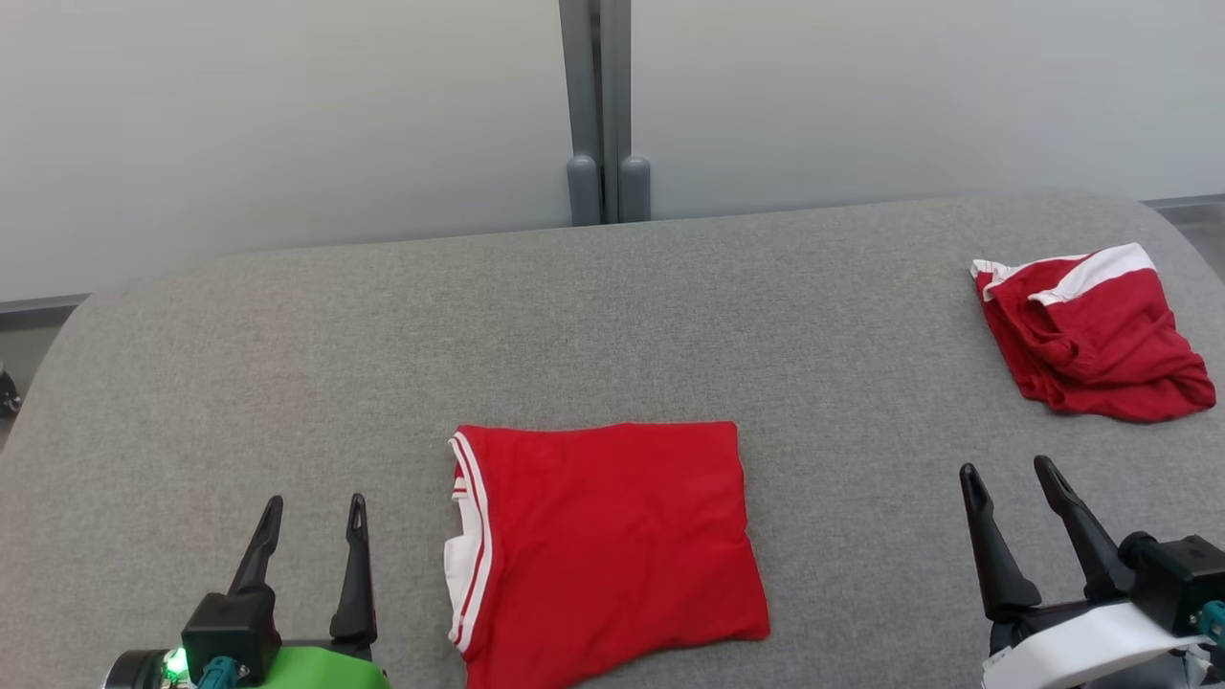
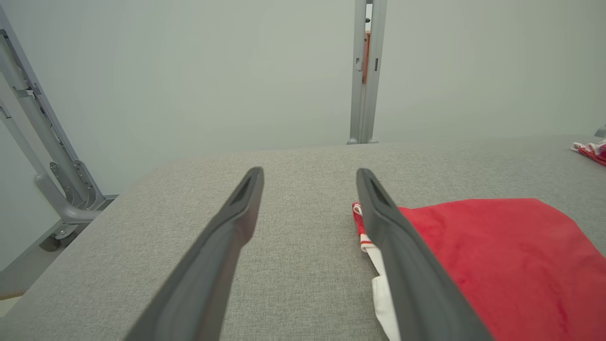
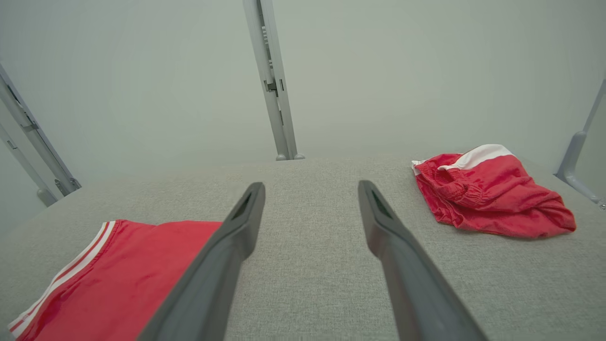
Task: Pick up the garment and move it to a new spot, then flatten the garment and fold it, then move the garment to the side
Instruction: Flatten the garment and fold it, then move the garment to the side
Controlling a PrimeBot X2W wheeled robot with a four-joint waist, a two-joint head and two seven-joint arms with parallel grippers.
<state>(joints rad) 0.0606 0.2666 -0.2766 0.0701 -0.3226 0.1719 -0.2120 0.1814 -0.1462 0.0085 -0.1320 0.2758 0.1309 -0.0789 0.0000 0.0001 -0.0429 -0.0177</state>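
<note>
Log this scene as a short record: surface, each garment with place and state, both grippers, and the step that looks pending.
surface: grey padded table
garment 1: folded red garment, white striped trim on its left edge, lying flat at centre front
garment 2: crumpled red garment, white band, far right, apart from the first
left gripper: open, empty, left of the folded garment
right gripper: open, empty, right of the folded garment
likely pending: moving the folded garment aside
</note>
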